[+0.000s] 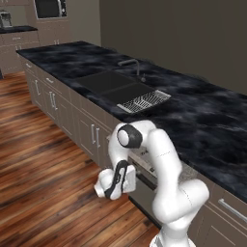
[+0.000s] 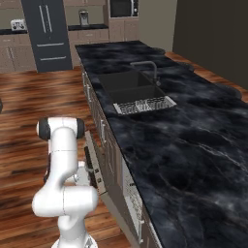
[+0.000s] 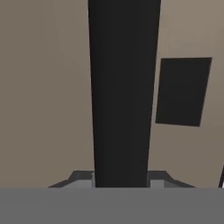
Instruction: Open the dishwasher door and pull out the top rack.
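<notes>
The dishwasher door (image 1: 144,190) stands tilted a little way out from under the dark counter, its top edge leaning away from the cabinet line. From the right base view I see its light taupe edge strip with small buttons (image 2: 95,167). Behind the gap, thin grey wire of the top rack (image 2: 130,188) shows inside the machine. My gripper (image 1: 129,180) is at the door's upper front. In the hand view my gripper (image 3: 123,180) is shut on the long dark bar handle (image 3: 123,96), which runs up the picture against the taupe panel (image 3: 43,96).
A dark sink basin (image 1: 112,83) with a faucet (image 1: 137,65) and a wire drying tray (image 1: 144,101) sits in the black counter (image 1: 202,120). Cabinet doors with short silver handles (image 1: 95,135) line the front to the left. Wooden floor (image 1: 43,188) lies open behind the arm.
</notes>
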